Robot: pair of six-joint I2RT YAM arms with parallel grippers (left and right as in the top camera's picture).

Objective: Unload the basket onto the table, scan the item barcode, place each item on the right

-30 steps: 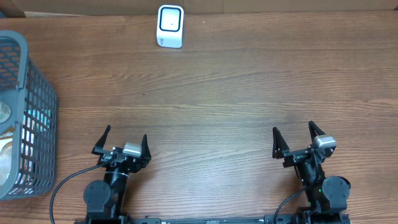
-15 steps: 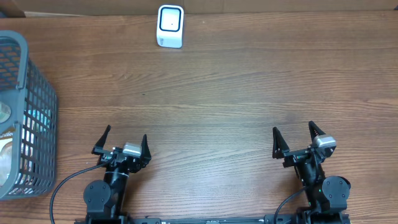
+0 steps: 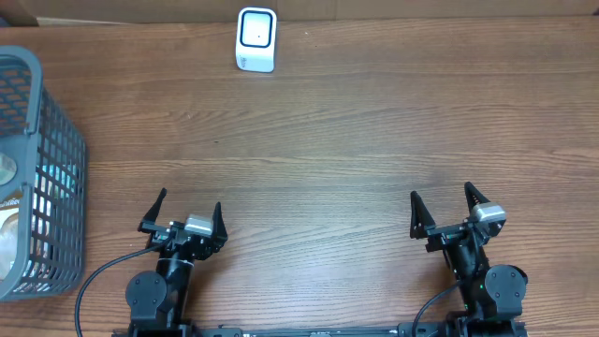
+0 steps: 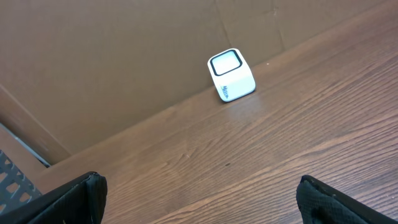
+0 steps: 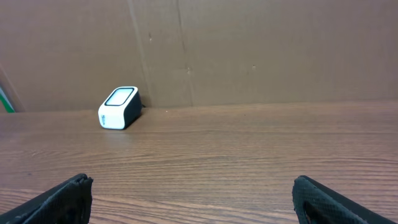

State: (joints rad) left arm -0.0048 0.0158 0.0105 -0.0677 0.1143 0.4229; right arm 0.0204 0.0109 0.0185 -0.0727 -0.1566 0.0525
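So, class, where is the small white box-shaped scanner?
Overhead, the white scanner stands at the wooden table's far edge, left of centre, by the cardboard wall.

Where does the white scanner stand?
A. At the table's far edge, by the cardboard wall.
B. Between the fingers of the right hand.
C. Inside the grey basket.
A: the white scanner stands at the far edge of the table, close to the cardboard wall and well apart from the basket.
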